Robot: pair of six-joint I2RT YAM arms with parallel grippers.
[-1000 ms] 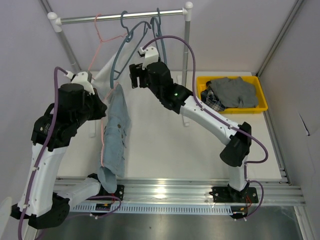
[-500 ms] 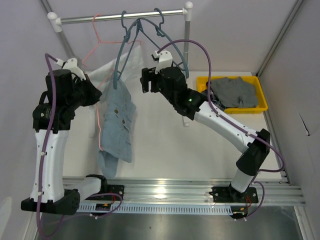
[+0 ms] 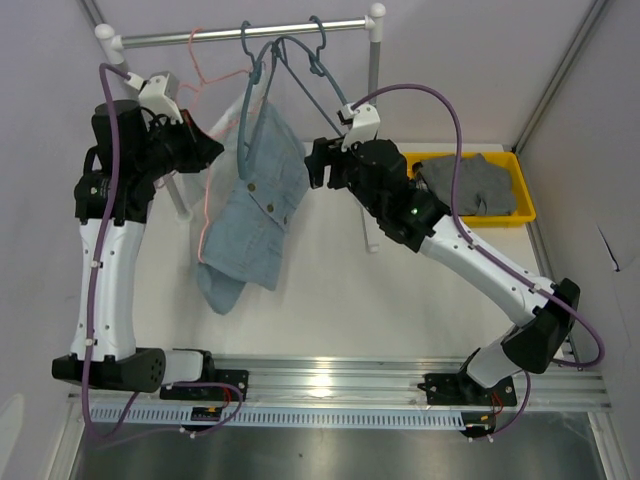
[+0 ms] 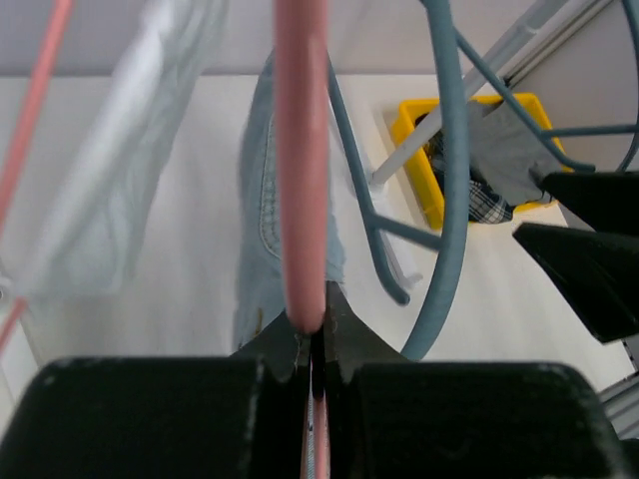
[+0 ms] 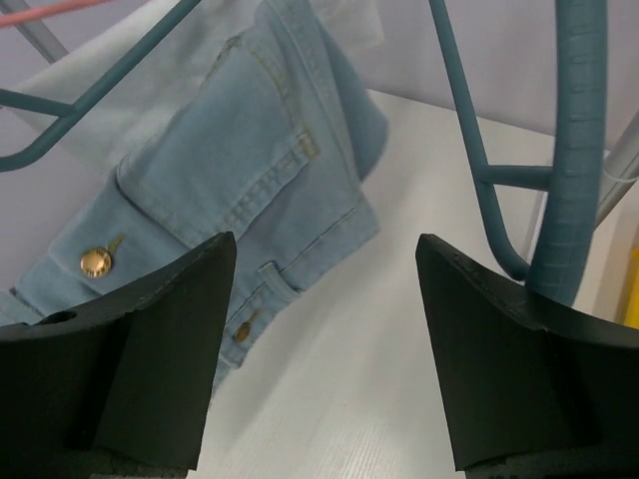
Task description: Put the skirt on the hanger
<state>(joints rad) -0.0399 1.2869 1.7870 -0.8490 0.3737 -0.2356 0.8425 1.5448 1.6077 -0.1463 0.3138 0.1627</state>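
Skirt (image 3: 252, 205) is hanging under rail (image 3: 170, 39) beside hanger (image 3: 204, 215) pinched in L claw (image 3: 212, 152), R claw (image 3: 312, 165) hovering to its right, bin (image 3: 525, 200) sitting on bench (image 3: 330, 290) further right.

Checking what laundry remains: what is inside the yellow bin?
A grey garment lies on top in the yellow bin, with a plaid cloth showing at its edge. Anything beneath them is covered.

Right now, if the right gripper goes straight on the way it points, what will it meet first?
Probably the denim skirt, hanging ahead of the open right gripper, in line with its gap. The blue hanger passes beside one finger, off that line. Depth is unclear.
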